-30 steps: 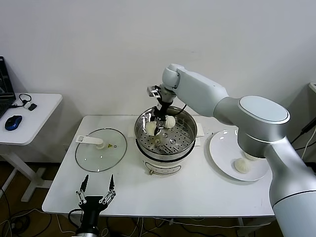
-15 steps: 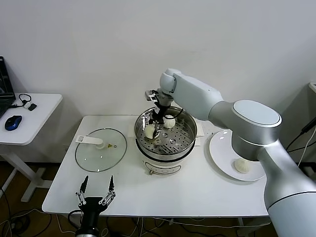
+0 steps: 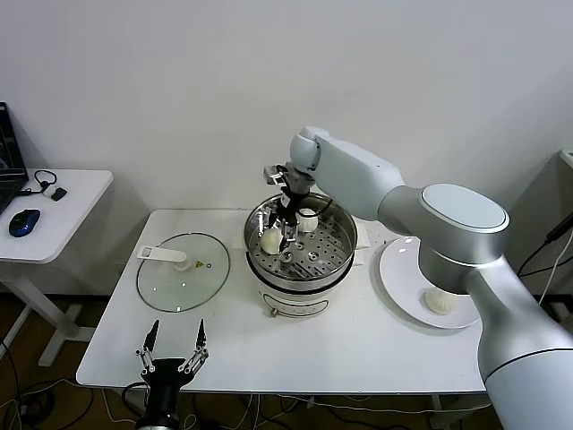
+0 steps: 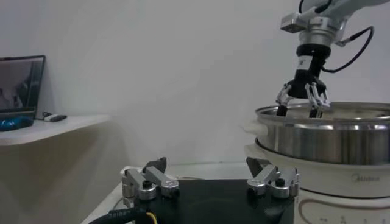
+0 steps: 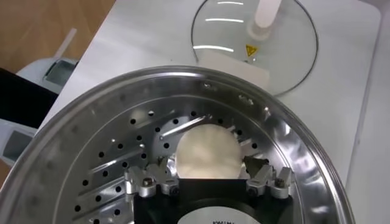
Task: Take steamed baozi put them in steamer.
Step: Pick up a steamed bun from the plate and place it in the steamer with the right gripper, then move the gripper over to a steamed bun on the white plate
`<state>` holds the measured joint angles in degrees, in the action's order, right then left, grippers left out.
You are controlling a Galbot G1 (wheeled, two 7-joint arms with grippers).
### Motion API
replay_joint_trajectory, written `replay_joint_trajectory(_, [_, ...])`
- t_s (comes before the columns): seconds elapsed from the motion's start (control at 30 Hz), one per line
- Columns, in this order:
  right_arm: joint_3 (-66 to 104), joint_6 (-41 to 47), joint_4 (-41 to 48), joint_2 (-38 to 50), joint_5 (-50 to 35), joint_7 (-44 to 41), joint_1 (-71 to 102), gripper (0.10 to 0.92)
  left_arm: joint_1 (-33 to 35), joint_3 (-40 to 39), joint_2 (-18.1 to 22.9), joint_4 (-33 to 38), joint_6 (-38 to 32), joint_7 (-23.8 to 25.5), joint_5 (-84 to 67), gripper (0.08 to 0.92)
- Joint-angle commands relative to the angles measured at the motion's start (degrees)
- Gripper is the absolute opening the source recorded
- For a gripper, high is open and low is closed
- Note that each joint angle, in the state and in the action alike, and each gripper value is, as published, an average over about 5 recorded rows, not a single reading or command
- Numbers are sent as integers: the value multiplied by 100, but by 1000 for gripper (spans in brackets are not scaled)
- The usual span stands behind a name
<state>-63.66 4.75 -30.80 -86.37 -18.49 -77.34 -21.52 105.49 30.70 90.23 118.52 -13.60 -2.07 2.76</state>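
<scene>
A: Straddling a bun (image 5: 206, 154), right gripper (image 5: 207, 178) fingers spread wide inside the steamer (image 3: 333, 255); bun sits loose on the tray, unheld.
B: Contents?
A: Two buns in the steamer, second (image 3: 308, 218) toward the far side. Two buns (image 3: 440, 301) on the plate (image 3: 398, 283).
B: Writing?
A: Yellow warning sticker on the lid (image 3: 183, 271); steamer base lettering unreadable.
B: Left gripper (image 3: 172, 353)?
A: Idle at the table's (image 3: 358, 345) near edge, fingers apart.

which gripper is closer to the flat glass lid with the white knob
Left. The left gripper waits at the table's near edge just in front of the flat glass lid; the right gripper is over the shiny steel steamer.
</scene>
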Motion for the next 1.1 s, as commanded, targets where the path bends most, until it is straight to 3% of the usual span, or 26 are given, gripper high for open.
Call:
replay_joint_trajectory(0.03, [-26,-63,-397,296,-57,-50,-139,823,-4,-9,13,17,18,2,16,823])
replay_joint_trajectory(0.3, [-107,-311,-914,903,-237,-248,-678,823,23,-14,16,32,19,-1,35,823])
replay_joint_trajectory(0.63, [-469,-679,-2081,2493,-509,-342,-1504,823,-17,-23,67,86,56,-42,52,823])
replay_joint_trajectory(1.1, [443,-1257,-2938,4549,1077,-667,-683,823,-91,-103,49,104,117,-64,118,823])
